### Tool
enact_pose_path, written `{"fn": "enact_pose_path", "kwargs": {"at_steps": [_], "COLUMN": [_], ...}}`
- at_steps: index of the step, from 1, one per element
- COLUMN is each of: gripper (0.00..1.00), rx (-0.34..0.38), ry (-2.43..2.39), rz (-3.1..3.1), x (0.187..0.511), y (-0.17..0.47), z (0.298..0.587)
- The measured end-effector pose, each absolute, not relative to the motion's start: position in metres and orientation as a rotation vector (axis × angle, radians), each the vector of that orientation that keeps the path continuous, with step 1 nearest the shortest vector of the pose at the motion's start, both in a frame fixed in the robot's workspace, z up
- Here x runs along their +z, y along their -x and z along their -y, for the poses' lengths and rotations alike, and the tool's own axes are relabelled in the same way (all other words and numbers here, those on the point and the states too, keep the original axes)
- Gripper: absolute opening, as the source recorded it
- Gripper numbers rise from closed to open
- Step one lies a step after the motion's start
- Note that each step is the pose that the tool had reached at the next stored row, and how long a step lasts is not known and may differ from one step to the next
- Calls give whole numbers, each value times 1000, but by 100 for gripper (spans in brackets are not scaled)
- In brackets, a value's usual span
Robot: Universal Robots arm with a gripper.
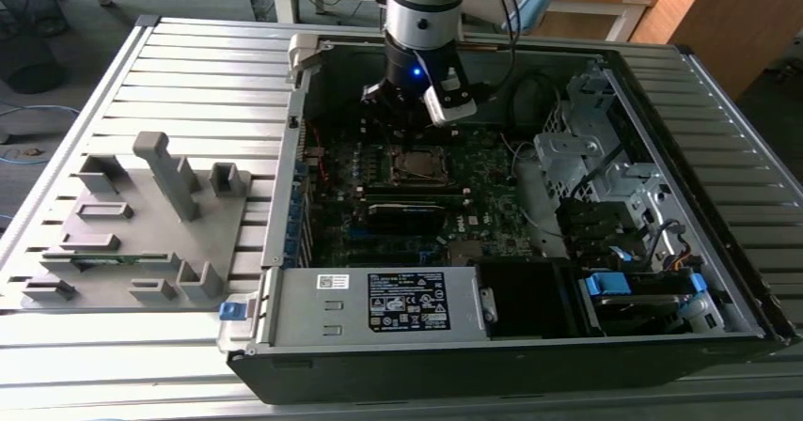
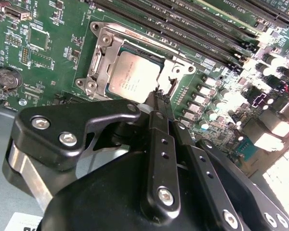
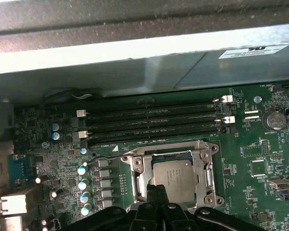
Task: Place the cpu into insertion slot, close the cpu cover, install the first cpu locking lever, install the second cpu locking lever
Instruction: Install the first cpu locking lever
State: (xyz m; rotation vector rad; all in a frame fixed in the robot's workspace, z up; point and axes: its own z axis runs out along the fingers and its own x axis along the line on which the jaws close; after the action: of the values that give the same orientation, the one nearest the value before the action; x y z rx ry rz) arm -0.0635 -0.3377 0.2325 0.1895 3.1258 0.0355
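though closed, pincer [image 2: 160,96] at cover [image 2: 101,50] edge

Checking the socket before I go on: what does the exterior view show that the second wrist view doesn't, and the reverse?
Exterior view: the open computer case, the arm reaching into it from above, and a grey fixture tray at the exterior view's left. Second wrist view: the cpu close up, seated inside the cpu cover window, with the memory slots beyond. Both: the insertion slot and the gripper near it.
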Motion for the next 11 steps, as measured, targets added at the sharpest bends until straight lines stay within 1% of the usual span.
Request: {"fn": "enact_pose_path", "kwargs": {"at_steps": [11], "gripper": [11], "rx": [35], "ry": [-189], "rz": [-3123], "x": [233], "y": [73], "z": [338]}}
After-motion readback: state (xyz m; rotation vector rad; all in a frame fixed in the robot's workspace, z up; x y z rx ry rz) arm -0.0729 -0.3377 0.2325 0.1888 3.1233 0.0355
